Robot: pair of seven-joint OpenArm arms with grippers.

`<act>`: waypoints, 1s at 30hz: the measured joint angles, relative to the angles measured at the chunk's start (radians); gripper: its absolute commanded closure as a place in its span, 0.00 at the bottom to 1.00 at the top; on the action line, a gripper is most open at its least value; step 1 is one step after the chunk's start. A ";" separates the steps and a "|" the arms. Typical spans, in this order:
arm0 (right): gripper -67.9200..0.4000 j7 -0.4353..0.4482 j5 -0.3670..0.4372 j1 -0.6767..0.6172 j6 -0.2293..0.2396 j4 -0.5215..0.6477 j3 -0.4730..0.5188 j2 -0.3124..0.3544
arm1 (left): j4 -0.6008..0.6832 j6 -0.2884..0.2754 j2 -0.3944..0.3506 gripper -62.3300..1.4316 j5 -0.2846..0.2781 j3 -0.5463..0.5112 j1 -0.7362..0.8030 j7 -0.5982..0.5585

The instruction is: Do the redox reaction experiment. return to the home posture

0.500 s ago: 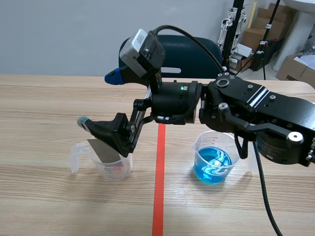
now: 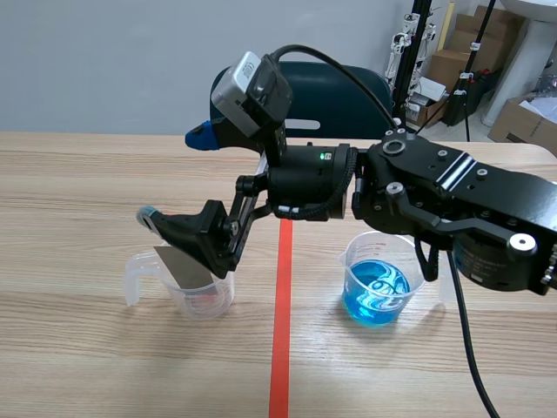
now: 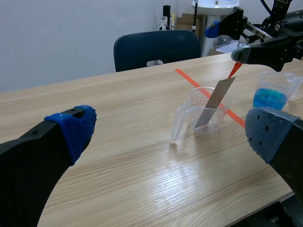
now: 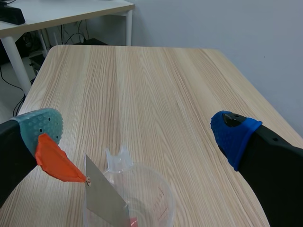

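A clear measuring beaker (image 2: 187,292) stands left of the red tape line, and a grey metal strip (image 2: 181,266) leans inside it. My right gripper (image 2: 174,177) has come across from the right and hangs open just above this beaker. In the right wrist view the beaker (image 4: 137,198) and the strip (image 4: 104,198) lie under the gripper (image 4: 137,132). An orange tab (image 4: 57,161) runs from one pad to the strip's top corner. A second beaker (image 2: 379,283) with blue liquid stands right of the line. My left gripper (image 3: 169,132) is open, well short of the beaker (image 3: 203,116).
A dark blue chair (image 2: 348,96) stands behind the table's far edge. Cardboard boxes (image 2: 522,122) and stands are at the back right. The red tape line (image 2: 280,313) runs down the table's middle. The right arm's body hangs over the blue-liquid beaker.
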 measured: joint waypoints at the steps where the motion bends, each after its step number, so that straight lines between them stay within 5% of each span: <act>1: 0.00 0.000 0.000 0.000 0.000 0.000 0.000 0.000 | 0.000 0.000 0.000 0.00 0.000 0.000 0.000 0.000; 18: 0.00 -0.033 0.000 0.000 0.000 0.021 0.005 0.000 | 0.000 0.000 0.000 0.00 0.000 0.000 0.000 0.000; 30: 0.00 -0.107 0.023 -0.026 0.000 0.135 0.111 0.000 | 0.000 0.000 0.000 0.00 0.000 0.000 0.000 -0.001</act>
